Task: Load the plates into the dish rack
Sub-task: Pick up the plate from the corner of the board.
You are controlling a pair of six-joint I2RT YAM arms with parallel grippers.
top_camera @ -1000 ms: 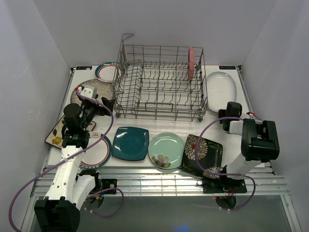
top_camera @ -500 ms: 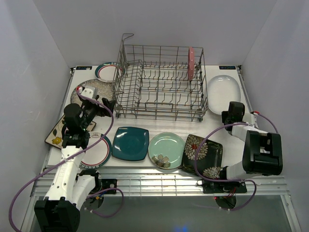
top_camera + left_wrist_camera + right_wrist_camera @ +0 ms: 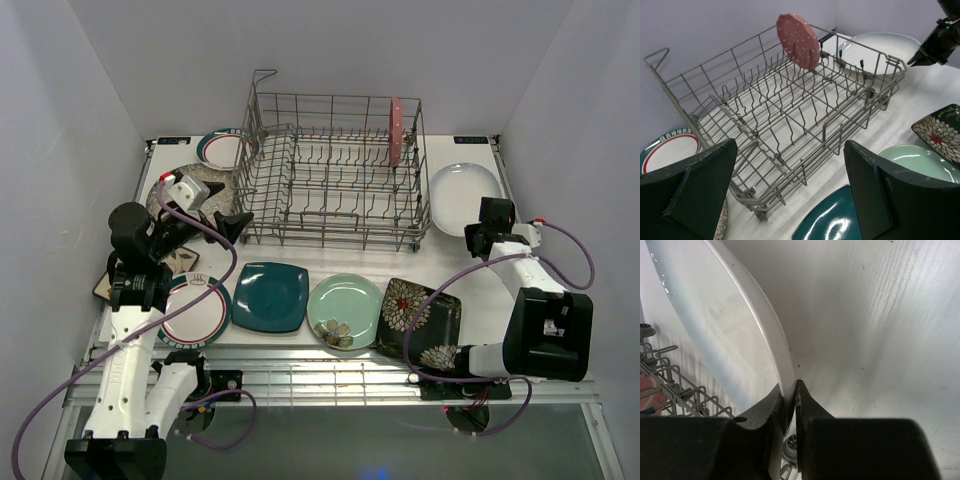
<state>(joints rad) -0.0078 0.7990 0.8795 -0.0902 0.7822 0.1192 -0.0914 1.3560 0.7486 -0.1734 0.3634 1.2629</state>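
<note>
The grey wire rack (image 3: 335,175) stands at the back of the desk (image 3: 485,295), with a pink plate (image 3: 396,130) upright in its right end. My right pincer (image 3: 790,395) pinches the rim of the white oval plate (image 3: 462,190) just right of it. A teal plate (image 3: 270,296), a mint plate (image 3: 345,308) and a black floral plate (image 3: 420,320) lie flat in front.

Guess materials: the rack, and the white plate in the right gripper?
The rack: bare grey metal wire, dull finish; thin bent rods joined in a grid. The white plate: probably glazed ceramic, though melamine is possible; smooth glossy surface with soft reflections, thick rounded rim.
</note>
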